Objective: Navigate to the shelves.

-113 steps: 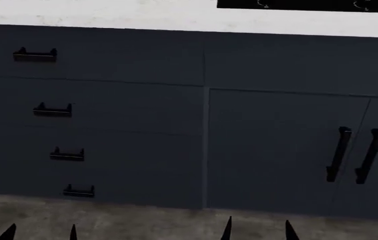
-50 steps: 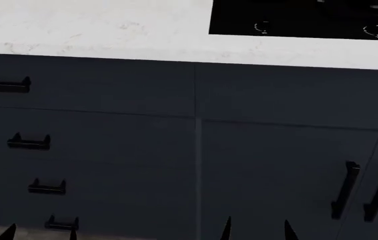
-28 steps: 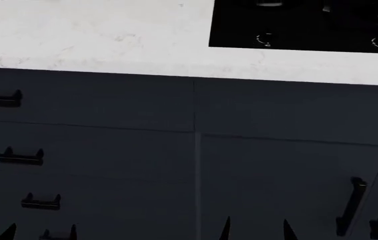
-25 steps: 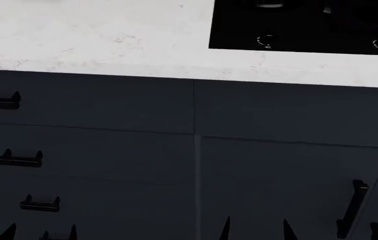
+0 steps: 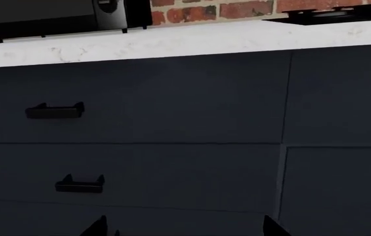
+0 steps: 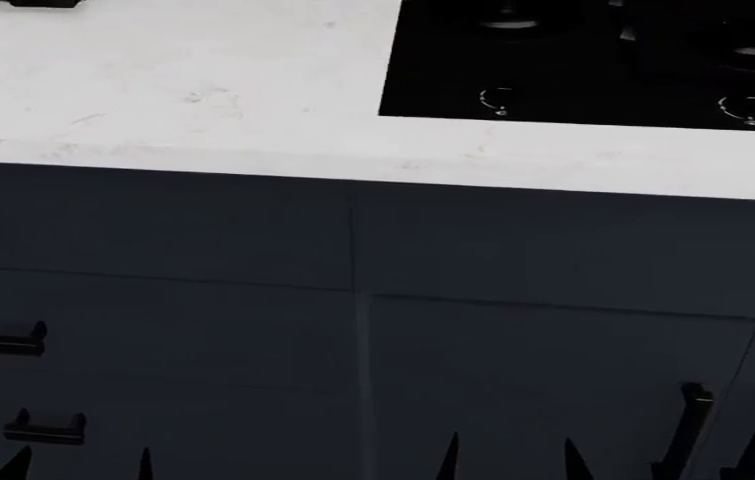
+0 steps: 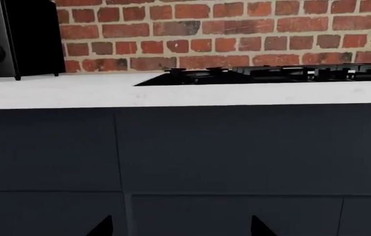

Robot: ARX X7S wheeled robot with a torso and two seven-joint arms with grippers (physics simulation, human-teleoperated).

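No shelves show in any view. Only the tips of my left gripper (image 6: 81,468) reach into the bottom edge of the head view, spread apart and holding nothing. My right gripper (image 6: 511,465) is the same further right, open and empty. In the left wrist view the left gripper (image 5: 184,229) faces dark drawer fronts at close range. The right gripper (image 7: 181,229) faces a dark cabinet front below the counter in the right wrist view.
A dark navy cabinet (image 6: 350,330) fills the view ahead, with drawer handles (image 6: 1,338) at the left and two door handles (image 6: 681,430) at the right. Its white counter (image 6: 177,110) carries a black cooktop (image 6: 591,60). A black microwave (image 5: 47,17) stands before a brick wall (image 7: 238,34).
The counter and cooktop have slid down and left in the head view and look larger. The floor strip has dropped out of view. The gripper tips keep their place.
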